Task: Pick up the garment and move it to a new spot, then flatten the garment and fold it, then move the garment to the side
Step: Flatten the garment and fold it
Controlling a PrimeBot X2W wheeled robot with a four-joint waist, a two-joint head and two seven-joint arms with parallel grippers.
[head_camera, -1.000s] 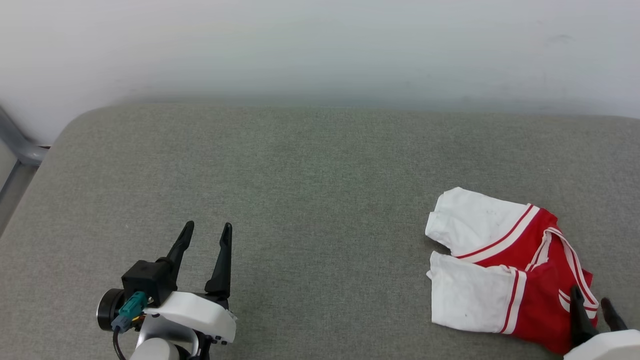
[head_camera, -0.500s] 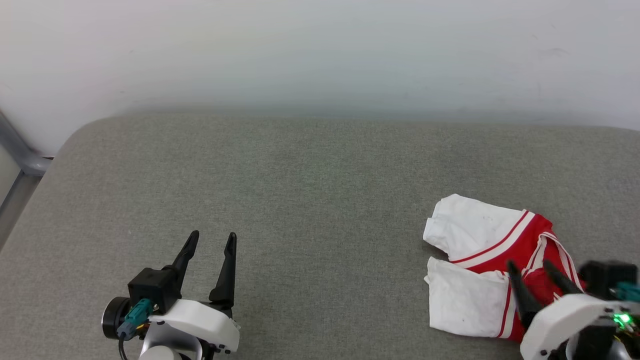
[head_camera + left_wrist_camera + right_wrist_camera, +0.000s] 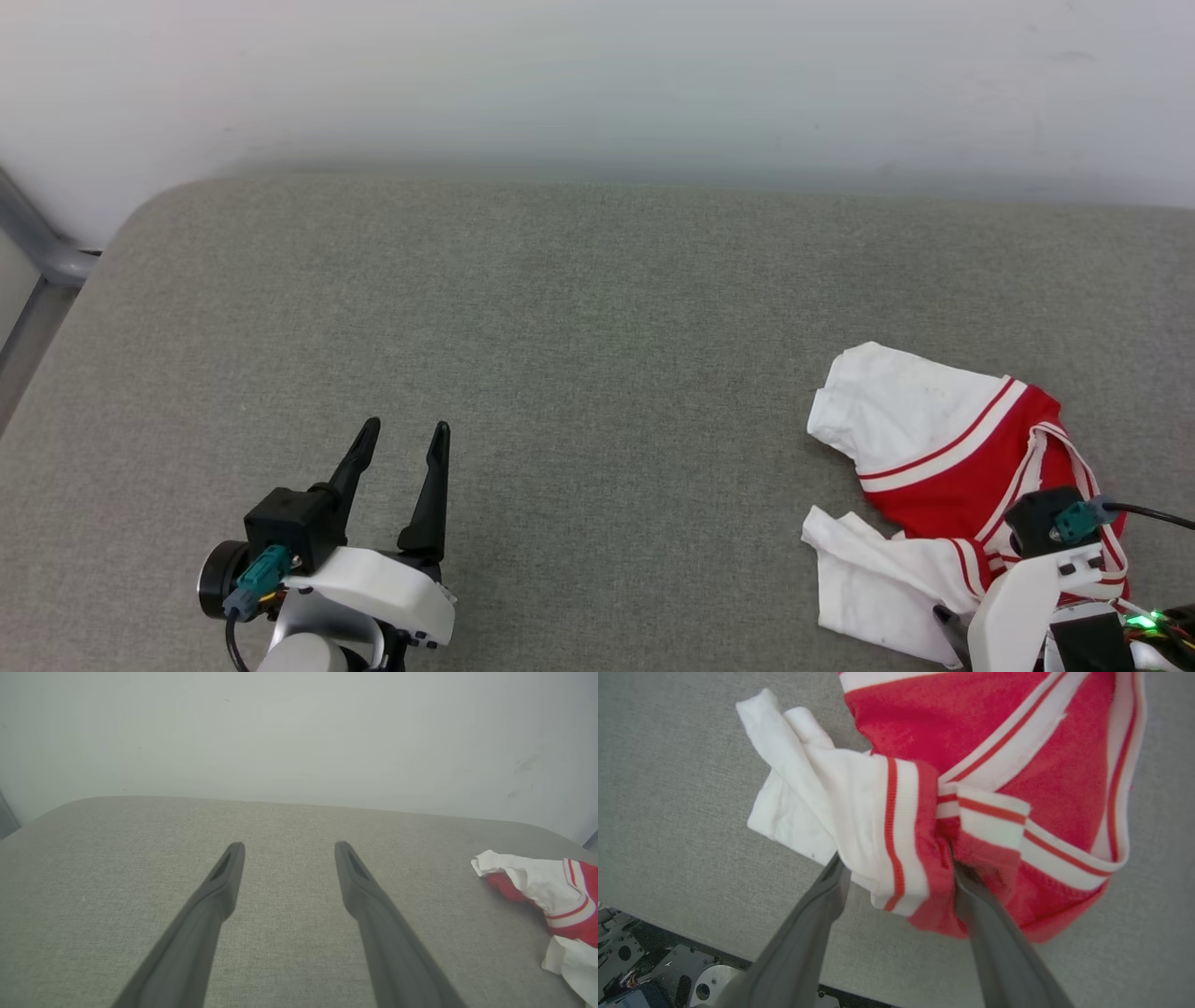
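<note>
Grey padded surface (image 3: 597, 308) spans our view. The garment (image 3: 934, 448) lies crumpled near its front right edge, white sleeves toward centre. Our right gripper (image 3: 896, 863) stands wide, fingers straddling a bunched fold, not pinching it. Our left gripper (image 3: 407, 427) hovers spread and empty, well apart from the garment.
</note>
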